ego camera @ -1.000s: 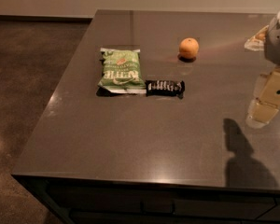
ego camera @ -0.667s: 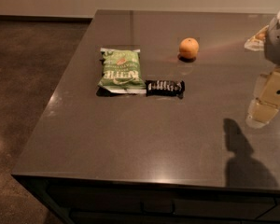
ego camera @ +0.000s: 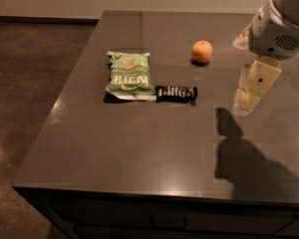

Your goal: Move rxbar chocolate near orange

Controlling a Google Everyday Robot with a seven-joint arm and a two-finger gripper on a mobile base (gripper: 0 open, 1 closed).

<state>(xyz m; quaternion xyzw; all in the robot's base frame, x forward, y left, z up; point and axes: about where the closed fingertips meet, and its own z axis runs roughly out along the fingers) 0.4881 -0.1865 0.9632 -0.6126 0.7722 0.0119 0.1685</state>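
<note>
The rxbar chocolate [ego camera: 176, 93], a small black bar with white lettering, lies flat near the middle of the dark table [ego camera: 139, 158]. Its left end touches the green chip bag. The orange [ego camera: 202, 51] sits on the table behind it and a little to the right, apart from the bar. My gripper [ego camera: 245, 102] hangs from the white arm at the right edge of the view, above the table, to the right of the bar and in front-right of the orange. It holds nothing that I can see.
A green chip bag [ego camera: 130, 74] lies flat just left of the bar. The table's left edge drops to a brown floor [ego camera: 25, 83]; below its front edge are dark drawers. The arm's shadow [ego camera: 239, 153] falls on the table's front right.
The arm and gripper have moved left, further into view and closer to the bar and the orange. The bar, orange and bag have not moved.
</note>
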